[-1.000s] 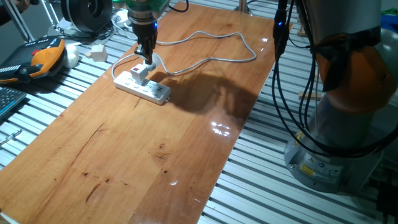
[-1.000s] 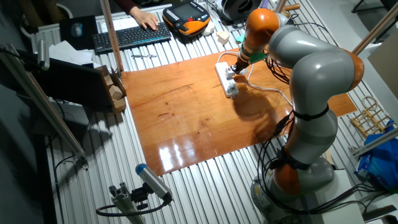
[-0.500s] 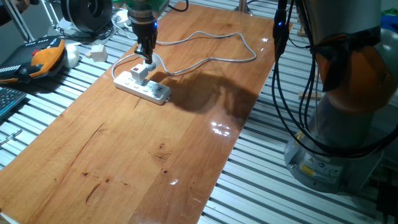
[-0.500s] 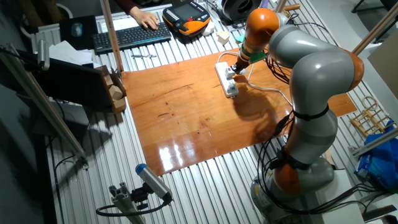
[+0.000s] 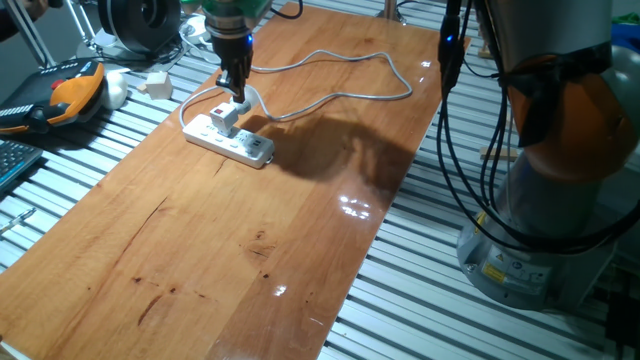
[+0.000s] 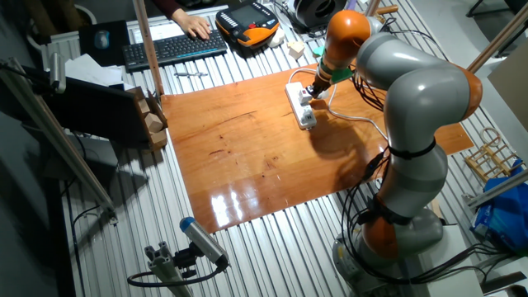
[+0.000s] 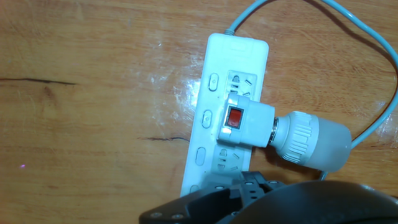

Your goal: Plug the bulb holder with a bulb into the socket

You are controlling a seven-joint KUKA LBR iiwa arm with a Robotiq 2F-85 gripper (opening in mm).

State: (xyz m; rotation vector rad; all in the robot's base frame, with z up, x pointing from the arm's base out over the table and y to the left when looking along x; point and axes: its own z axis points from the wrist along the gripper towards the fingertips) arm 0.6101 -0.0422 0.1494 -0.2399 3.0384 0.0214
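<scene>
We see a glossy wooden tabletop (image 5: 250, 240) resting on a ribbed metal bench (image 5: 420, 300). Directly beneath the hand (image 5: 236, 92) lies the socket (image 5: 228, 139), flat on the wood, its grey cable (image 5: 340, 60) looping across the boards beyond the hand.

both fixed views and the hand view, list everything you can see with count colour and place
socket: one, white, far part of the wooden table
bulb holder with a bulb: one, white with a red switch, seated on the socket, bulb sticking off its side
cable: one, grey, looping from the socket across the table
teach pendant: one, orange and black, off the table edge
keyboard: one, black, beyond the table, a person's hand on it
gripper: one, dark, directly over the holder; jaws shut, empty
</scene>
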